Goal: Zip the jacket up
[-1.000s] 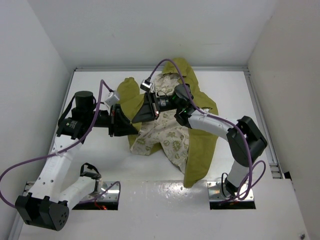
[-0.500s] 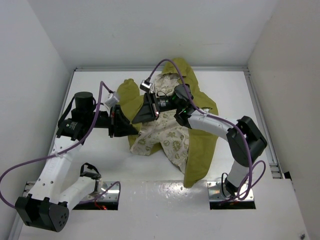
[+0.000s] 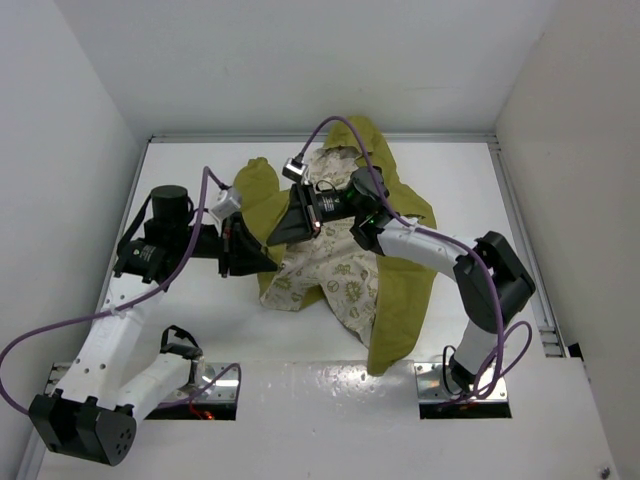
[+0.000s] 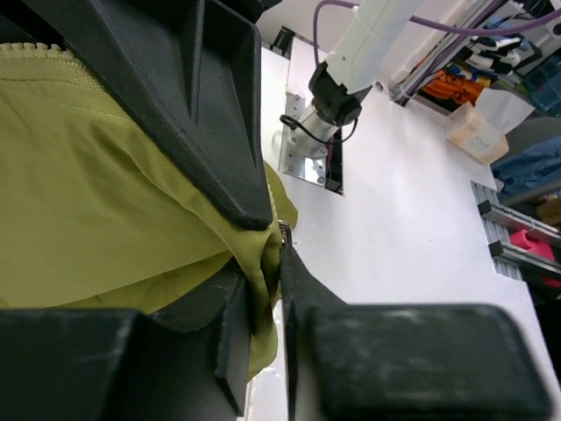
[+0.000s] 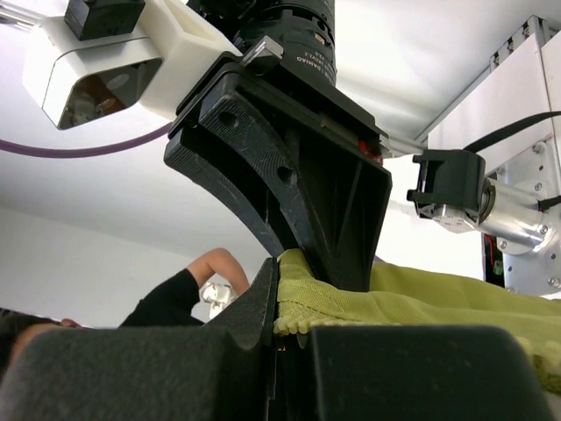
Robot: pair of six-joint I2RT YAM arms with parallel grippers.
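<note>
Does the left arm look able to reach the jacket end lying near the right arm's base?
Probably yes, once freed: the left hand is shut on the jacket's green edge. That end lies uncovered, and the right arm passes behind it.

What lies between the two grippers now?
A short stretch of the small olive-green hooded fabric jacket, held by left gripper and right gripper; right wrist view shows it.
</note>
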